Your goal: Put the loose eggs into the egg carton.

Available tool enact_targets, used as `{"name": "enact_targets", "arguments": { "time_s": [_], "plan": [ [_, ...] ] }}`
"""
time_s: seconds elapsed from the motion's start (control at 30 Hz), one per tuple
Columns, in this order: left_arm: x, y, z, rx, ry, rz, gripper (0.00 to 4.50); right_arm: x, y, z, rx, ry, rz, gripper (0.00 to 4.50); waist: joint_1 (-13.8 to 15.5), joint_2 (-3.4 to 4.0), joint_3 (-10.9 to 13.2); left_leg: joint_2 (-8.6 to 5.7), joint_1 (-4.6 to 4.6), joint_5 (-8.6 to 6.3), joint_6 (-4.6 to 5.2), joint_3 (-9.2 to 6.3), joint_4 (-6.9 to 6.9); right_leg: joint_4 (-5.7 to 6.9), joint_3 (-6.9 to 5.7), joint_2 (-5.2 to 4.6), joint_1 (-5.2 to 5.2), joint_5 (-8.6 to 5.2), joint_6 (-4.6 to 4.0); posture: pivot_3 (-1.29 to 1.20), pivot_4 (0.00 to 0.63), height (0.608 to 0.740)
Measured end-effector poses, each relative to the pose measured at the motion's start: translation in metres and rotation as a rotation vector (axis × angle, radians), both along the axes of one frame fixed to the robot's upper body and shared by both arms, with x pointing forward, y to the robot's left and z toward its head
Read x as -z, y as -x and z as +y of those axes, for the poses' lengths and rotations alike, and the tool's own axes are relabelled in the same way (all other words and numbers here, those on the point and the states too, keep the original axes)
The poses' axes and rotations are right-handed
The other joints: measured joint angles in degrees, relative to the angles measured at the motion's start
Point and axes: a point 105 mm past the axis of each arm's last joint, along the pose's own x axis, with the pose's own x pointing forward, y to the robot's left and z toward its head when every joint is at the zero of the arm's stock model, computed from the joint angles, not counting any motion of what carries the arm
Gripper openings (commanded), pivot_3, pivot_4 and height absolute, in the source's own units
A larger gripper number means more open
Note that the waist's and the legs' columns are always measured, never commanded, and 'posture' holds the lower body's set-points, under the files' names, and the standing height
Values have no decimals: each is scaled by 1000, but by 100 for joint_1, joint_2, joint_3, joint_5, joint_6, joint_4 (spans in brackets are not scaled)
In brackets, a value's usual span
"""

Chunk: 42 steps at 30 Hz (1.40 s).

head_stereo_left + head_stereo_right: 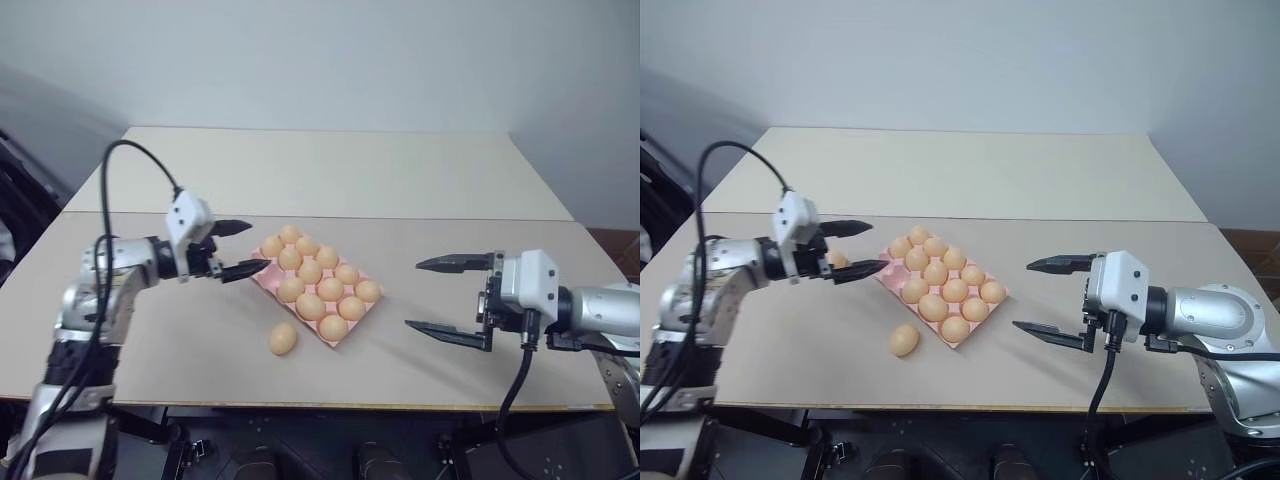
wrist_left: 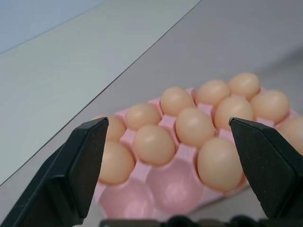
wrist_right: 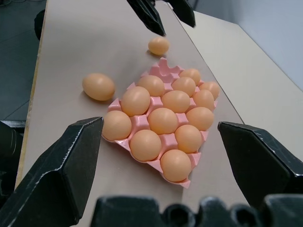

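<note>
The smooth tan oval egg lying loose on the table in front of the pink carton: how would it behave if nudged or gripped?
The smooth tan oval egg lies on its side on the flat table, unrestrained, so a nudge would probably roll it in a curve. Its smooth, rounded shell looks slippery, so two narrow fingers might squeeze it out sideways. If real, probably fragile.

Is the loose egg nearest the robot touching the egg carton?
Apart. In the left eye view bare table separates the loose egg from the egg carton.

The left end effector stood with its two black fingers spread wide, nothing between them — the pink egg carton lay just beyond on the grey bench. Tan eggs filled most cups, while two near cups sat bare.
</note>
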Motion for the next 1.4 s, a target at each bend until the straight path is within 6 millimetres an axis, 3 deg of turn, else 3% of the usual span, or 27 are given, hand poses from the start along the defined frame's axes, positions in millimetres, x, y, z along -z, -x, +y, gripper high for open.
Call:
{"name": "enact_targets", "arguments": {
  "time_s": [0.23,0.37,0.87,1.07,1.2,1.4],
  "plan": [
    [4,51,56,-80,-30,61,4445,5,-6,-5,-4,-6,44,4500,-6,1,1,5,2,0,0,5,-4,1,0,0,-4,-1,-1,0,150,740],
    [-1,77,71,-108,-15,93,4445,4,-8,-4,-17,-5,47,4500,28,1,1,5,6,-1,0,8,-6,0,-3,-3,0,-2,0,0,150,740],
    [-3,99,71,-181,61,102,4445,4,-5,-4,-54,-20,75,4500,1,1,1,5,7,-1,0,8,-11,-1,0,-2,-3,-1,-1,0,150,740],
    [0,94,79,-253,49,98,4445,2,-6,-3,-62,-21,66,4500,10,1,1,4,9,-1,0,8,-10,0,-1,-2,-2,-1,-1,0,150,740],
    [10,77,96,-383,11,114,4445,1,-5,-3,-65,-19,65,4500,15,1,1,4,8,-1,0,8,-12,-1,-1,-2,-2,-1,-1,0,150,740],
    [18,18,111,-556,31,97,4445,2,-4,-2,-68,-14,64,4500,80,0,0,0,10,-1,0,5,-9,0,-4,-2,5,0,-1,0,150,740]
  ]
}}
